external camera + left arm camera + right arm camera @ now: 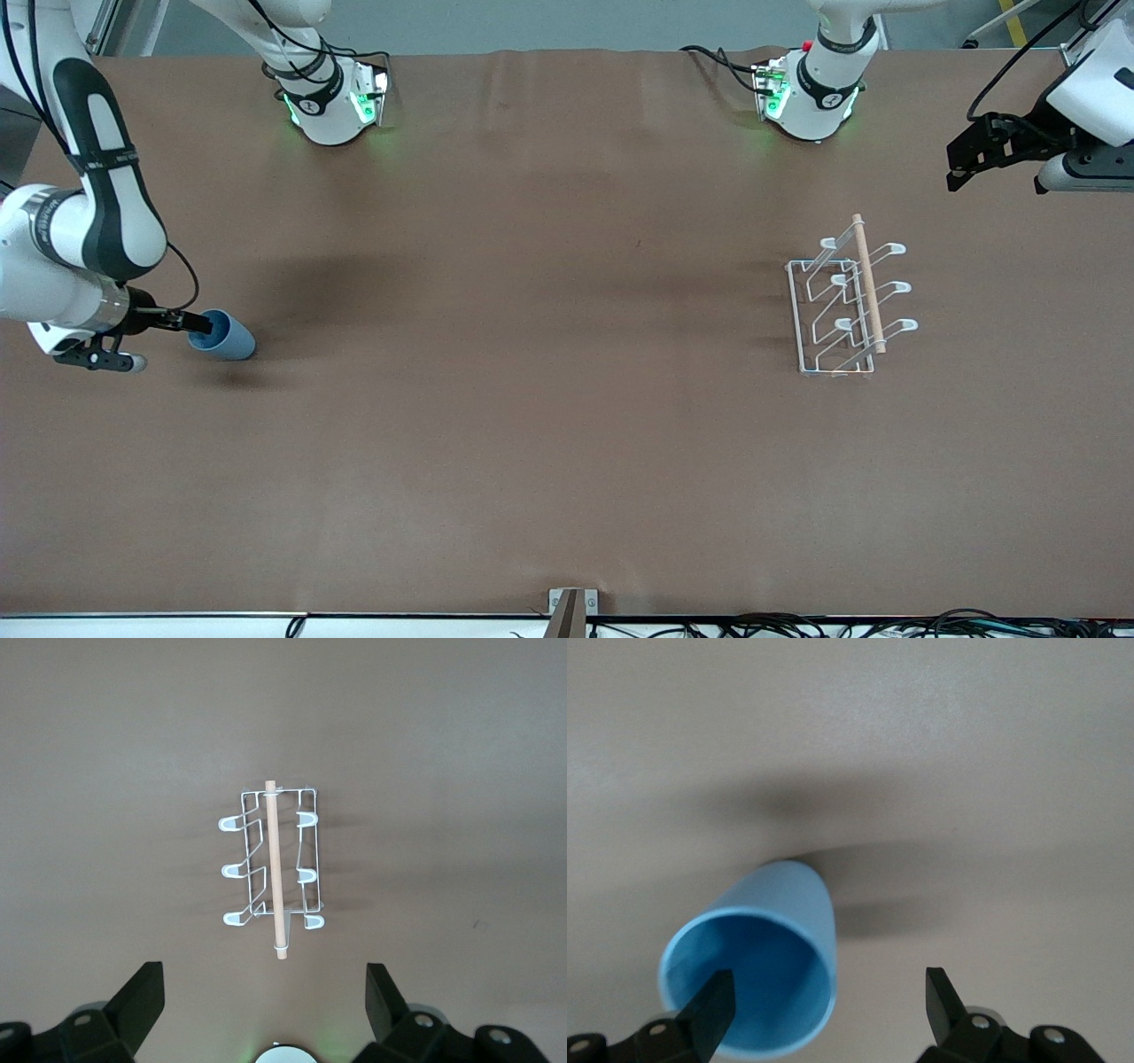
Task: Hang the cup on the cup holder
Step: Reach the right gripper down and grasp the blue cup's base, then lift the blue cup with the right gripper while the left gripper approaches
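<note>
**Even overhead light, soft shadows**

Bright, diffuse light falls from above on the table [532, 443], leaving broad faint shadows across its middle. Green glow spills from the 2 arm bases. The rack [842, 306] casts thin pale shadows. In the right wrist view the cup [757, 970] is soft-edged, with a smeared dark shadow beside it; the right gripper's fingers [709, 1019] are sharp.
</note>
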Available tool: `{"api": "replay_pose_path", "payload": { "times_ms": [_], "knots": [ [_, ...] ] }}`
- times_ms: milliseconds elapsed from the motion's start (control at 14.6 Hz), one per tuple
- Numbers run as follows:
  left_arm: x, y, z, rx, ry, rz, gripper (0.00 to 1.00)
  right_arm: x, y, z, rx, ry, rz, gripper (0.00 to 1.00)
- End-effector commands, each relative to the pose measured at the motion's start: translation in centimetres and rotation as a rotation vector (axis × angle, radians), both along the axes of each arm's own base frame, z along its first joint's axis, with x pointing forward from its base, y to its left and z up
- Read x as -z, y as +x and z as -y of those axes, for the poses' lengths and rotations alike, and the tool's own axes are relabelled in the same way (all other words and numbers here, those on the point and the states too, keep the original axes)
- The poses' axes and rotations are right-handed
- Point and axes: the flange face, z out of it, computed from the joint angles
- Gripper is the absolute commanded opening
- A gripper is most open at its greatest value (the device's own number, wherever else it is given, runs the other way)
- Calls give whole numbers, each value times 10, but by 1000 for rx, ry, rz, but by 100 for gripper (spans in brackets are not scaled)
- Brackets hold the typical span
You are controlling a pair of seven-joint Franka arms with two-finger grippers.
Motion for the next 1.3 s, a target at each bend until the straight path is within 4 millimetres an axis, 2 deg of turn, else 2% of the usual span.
{"api": "replay_pose_path", "payload": {
  "times_ms": [0, 68, 137, 205, 410, 546, 683, 820, 956, 1024, 1161, 1229],
  "knots": [
    [-7, 0, -2, 8, -4, -5, 100, 23, -2, 10, -20, 12, -1, 58],
    [-7, -1, -1, 11, -3, -3, 100, 27, -4, 10, -19, 16, -10, 27],
    [-8, -1, 0, 11, -3, -2, 100, 28, -5, 10, -17, 17, -14, 14],
    [-8, -2, 1, 13, -5, -2, 100, 28, -5, 9, -19, 18, -19, 6],
    [-5, 0, 4, 10, -6, -8, 100, 27, -7, 5, -24, 27, -42, 2],
    [-5, 0, 3, 10, -8, -8, 100, 15, -7, -1, -30, 37, -75, 1],
    [-5, 0, 2, 17, -11, -9, 100, -14, -2, -13, -31, 68, -105, 0],
    [-5, 0, 2, 18, -13, -9, 100, -53, 7, -30, -3, 172, -132, 0],
    [-5, 0, 6, 21, -59, -15, 100, -91, 21, -54, 4, 290, -160, 0],
    [-6, -1, 10, 23, -104, -20, 100, -103, 26, -68, 7, 353, -166, 0],
    [-4, -4, 19, 33, -180, -46, 100, -115, 33, -112, -46, 393, -171, 0],
    [-4, -4, 26, 44, -214, -54, 100, -119, 33, -128, -48, 420, -168, 0]
  ]
}}
